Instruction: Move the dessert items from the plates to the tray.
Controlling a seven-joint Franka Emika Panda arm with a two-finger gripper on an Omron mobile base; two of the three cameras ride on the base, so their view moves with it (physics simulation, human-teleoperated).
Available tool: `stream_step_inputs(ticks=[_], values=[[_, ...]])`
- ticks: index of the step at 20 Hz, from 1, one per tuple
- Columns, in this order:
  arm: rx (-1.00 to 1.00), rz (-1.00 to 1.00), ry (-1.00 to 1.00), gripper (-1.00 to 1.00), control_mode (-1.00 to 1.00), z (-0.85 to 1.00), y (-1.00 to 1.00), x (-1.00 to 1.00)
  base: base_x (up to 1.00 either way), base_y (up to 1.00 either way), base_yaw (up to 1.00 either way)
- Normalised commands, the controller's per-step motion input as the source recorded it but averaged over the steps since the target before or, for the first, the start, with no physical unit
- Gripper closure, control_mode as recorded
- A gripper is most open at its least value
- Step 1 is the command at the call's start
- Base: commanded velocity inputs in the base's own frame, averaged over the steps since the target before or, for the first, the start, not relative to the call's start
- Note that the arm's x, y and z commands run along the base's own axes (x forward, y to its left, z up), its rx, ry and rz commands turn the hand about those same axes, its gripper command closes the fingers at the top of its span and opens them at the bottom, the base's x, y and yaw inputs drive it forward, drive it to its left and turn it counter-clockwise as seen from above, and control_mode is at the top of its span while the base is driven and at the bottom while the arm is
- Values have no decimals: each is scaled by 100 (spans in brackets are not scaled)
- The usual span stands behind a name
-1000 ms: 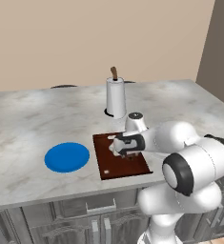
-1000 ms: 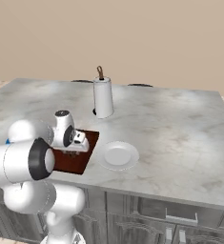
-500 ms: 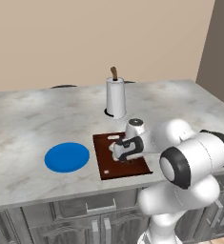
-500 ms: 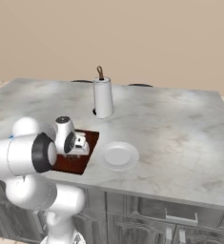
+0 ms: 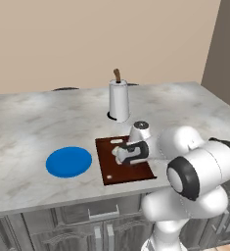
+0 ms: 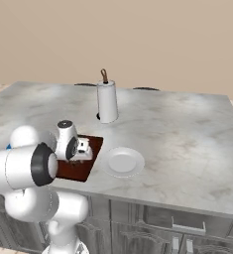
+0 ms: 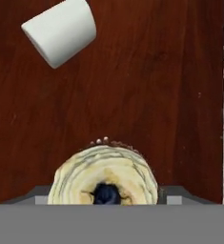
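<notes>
— 2 desserts: where are they?
— Both lie on the tray: the marshmallow on its side, apart from the cupcake, which sits upright on the wood.
— And the gripper?
— Low over the tray, right above the cupcake. Its jaws stand open.
— The 2 plates?
— The blue plate lies on the counter left of the tray, the white plate just beside the tray's other side. A paper towel roll stands behind.
</notes>
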Motion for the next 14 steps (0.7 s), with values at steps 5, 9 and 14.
stream_step_inputs(ticks=[5, 9, 14], values=[[0, 0, 8, -100, -100, 66, 4, 0, 0, 0, 0], [0, -4, 11, -100, -100, 100, 0, -1, 0, 0, 0], [0, -2, 13, -100, -100, 100, 0, -8, 0, 0, 0]])
